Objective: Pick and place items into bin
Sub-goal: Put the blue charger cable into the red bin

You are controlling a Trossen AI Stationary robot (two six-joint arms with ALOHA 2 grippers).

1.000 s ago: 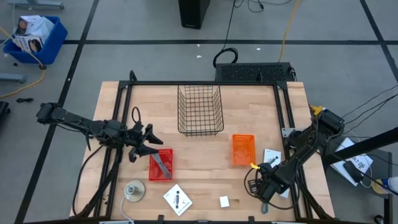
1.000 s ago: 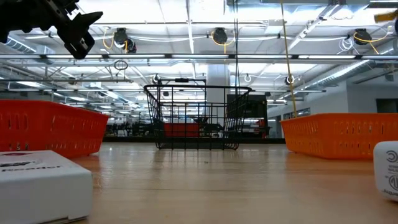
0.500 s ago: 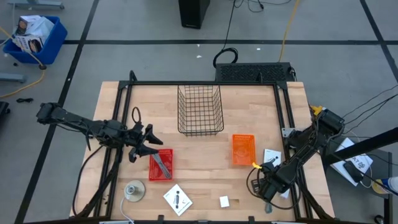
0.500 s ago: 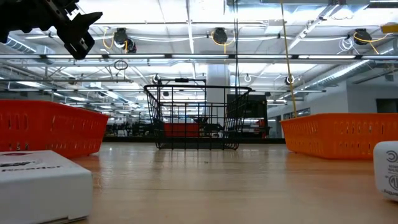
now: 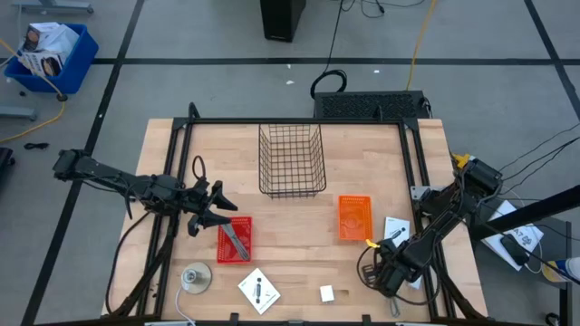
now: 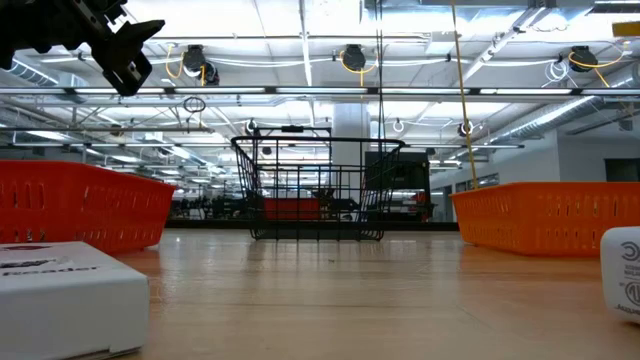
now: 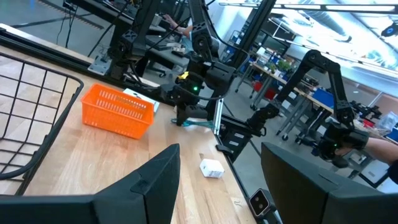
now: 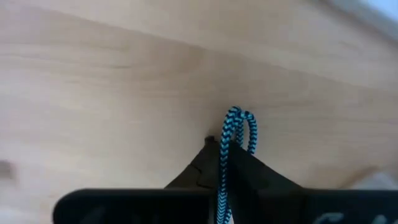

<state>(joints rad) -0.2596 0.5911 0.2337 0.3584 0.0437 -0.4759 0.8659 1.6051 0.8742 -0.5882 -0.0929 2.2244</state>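
My right gripper (image 5: 387,277) is at the table's front right, shut on a thin teal-and-black braided cord (image 8: 234,134) just over the wood. My left gripper (image 5: 207,212) hangs open in the air beside the red bin (image 5: 234,241), in which a grey elongated tool (image 5: 237,243) lies. A white cube (image 5: 327,292) and a white card with black marks (image 5: 259,291) lie flat near the front edge. Another white card (image 5: 396,228) lies beside the orange bin (image 5: 354,217). The black wire basket (image 5: 292,160) stands at the far middle. My right gripper pinches the cord between its two shut fingers (image 8: 208,165), just below a folded loop. The loop (image 8: 239,121) sticks out past the fingertips. The fingers point down at the wooden table. Whether the cord is lifted clear does not show.
A round grey disc (image 5: 196,277) lies at the front left. The table's black frame rails (image 5: 419,172) run along both sides. In the low view a white box (image 6: 60,295) and a white cube (image 6: 625,272) sit close to the camera. Bare wood lies between the bins.
My right gripper has shifted slightly toward the table's near edge at the front right corner.
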